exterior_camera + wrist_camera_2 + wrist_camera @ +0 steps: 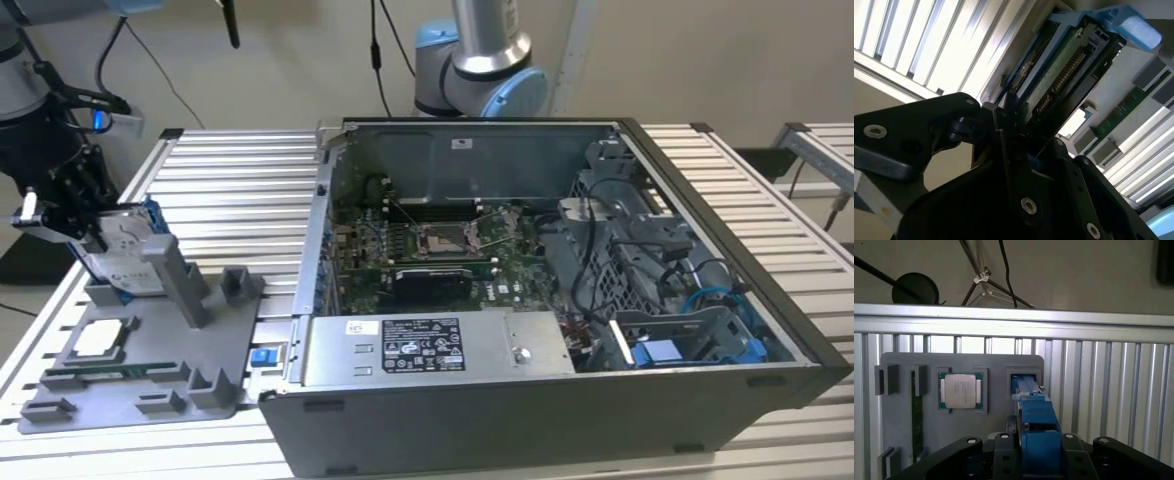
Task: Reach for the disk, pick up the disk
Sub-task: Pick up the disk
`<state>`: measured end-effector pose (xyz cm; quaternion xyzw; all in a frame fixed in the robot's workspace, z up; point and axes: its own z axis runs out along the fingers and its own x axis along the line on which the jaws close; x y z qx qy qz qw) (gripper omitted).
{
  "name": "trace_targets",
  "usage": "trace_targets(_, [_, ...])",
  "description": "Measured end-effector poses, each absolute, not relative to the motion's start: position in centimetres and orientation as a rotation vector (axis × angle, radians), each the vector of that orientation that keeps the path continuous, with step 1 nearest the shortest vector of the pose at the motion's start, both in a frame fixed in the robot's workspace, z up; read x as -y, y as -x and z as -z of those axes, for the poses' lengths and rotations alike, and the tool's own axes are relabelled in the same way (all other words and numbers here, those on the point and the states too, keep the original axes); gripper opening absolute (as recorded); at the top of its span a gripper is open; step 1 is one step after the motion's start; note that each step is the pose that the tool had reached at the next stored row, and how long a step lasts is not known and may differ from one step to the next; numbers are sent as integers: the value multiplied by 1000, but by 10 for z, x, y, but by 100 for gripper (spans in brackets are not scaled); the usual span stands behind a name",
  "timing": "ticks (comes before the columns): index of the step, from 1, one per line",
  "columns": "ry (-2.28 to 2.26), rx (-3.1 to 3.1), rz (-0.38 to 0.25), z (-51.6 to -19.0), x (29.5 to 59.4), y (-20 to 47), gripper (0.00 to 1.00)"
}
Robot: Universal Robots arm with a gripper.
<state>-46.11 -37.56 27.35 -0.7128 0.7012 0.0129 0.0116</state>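
— Reporting the large items first?
— Logging the slatted counter, carrying an open computer case and, at the exterior view's left, a grey tray.
— Locating the disk?
— Finding the disk standing on edge at the tray's rear slot. In the first wrist view, recording the claw clamping the disk from both sides. Noting a chip lying flat nearby.

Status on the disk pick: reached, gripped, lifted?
Reach looks done: the gripper sits over the flat silver-grey disk framed by its bright blue plastic bracket. In hand: its fingers appear closed against the bracket's sides in the first wrist view. Left: the lift, as the disk's far end seems seated in the slot of the grey fixture tray.
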Motion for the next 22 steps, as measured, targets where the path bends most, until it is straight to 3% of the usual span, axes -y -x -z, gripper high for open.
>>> trace_targets(22, [2226, -2189, -35, -274, 376, 461, 0])
